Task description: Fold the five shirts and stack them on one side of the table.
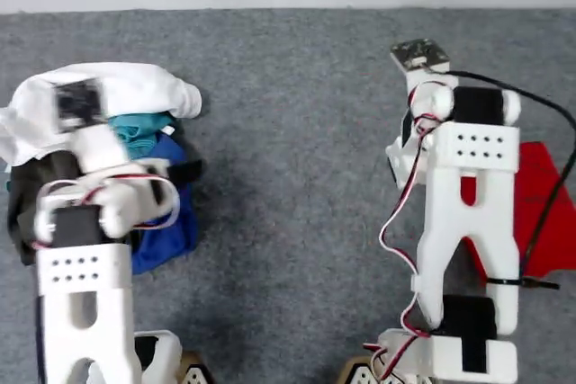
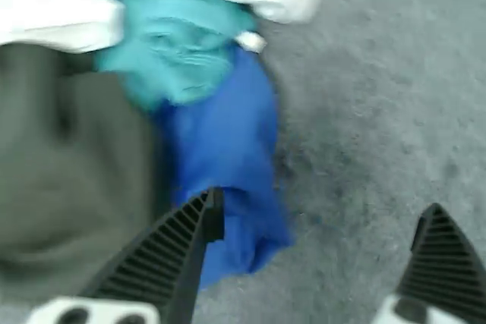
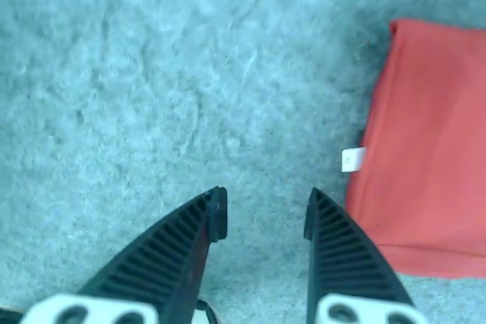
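Grey felt table (image 1: 297, 177) carries a heap on its left side: white shirt (image 1: 126, 87) over teal shirt (image 1: 139, 128), blue shirt (image 2: 228, 134) and dark grey shirt (image 2: 68, 172); the left gripper (image 2: 326, 206) hangs above the blue one, jaws spread wide, empty; the red shirt (image 3: 433, 149) lies folded flat at the right, its white tag (image 3: 353, 158) too small to read; the right gripper (image 3: 266, 195) sits beside it, jaws partly apart, holding nothing

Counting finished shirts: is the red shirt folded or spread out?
Folded: the red shirt lies as a compact, straight-edged rectangle with a squared corner, its tag poking out the side.
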### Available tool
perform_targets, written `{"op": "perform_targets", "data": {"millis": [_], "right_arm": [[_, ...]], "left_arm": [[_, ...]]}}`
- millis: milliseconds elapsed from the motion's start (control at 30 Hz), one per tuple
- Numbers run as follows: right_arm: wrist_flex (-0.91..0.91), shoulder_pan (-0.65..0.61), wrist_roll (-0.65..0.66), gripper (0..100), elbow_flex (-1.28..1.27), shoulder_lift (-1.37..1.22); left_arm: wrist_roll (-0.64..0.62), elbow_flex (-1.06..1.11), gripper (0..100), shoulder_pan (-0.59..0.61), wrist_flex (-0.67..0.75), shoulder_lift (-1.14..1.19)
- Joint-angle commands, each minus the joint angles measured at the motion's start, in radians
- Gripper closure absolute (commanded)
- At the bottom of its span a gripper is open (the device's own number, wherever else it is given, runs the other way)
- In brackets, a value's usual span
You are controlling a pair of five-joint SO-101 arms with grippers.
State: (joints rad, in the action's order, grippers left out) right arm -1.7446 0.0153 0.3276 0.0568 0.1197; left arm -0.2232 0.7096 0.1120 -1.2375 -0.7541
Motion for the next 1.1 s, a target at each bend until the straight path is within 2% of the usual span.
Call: {"op": "perform_targets", "data": {"millis": [0, 233, 467, 600, 800, 900, 1067], "right_arm": [[0.025, -0.002, 0.011, 82.0, -0.048, 0.056], [0.031, 0.002, 0.011, 82.0, -0.11, 0.104], [0.031, -0.004, 0.005, 82.0, -0.112, 0.105], [0.031, -0.004, 0.003, 82.0, -0.112, 0.11], [0.022, -0.004, 0.003, 82.0, -0.114, 0.111], [0.028, -0.004, 0.003, 82.0, -0.13, 0.111], [0.045, -0.001, 0.003, 82.0, -0.195, 0.111]], "left_arm": [[0.017, 0.048, 62, -0.041, 0.1, -0.003], [0.017, 0.257, 62, -0.04, 0.293, -0.002], [0.018, 0.312, 63, -0.04, 0.334, -0.002], [0.021, 0.334, 74, -0.04, 0.374, 0.0], [0.021, 0.383, 100, -0.04, 0.586, 0.143], [0.025, 0.349, 99, -0.04, 0.667, 0.198], [0.124, 0.179, 99, -0.041, 0.654, 0.144]]}}
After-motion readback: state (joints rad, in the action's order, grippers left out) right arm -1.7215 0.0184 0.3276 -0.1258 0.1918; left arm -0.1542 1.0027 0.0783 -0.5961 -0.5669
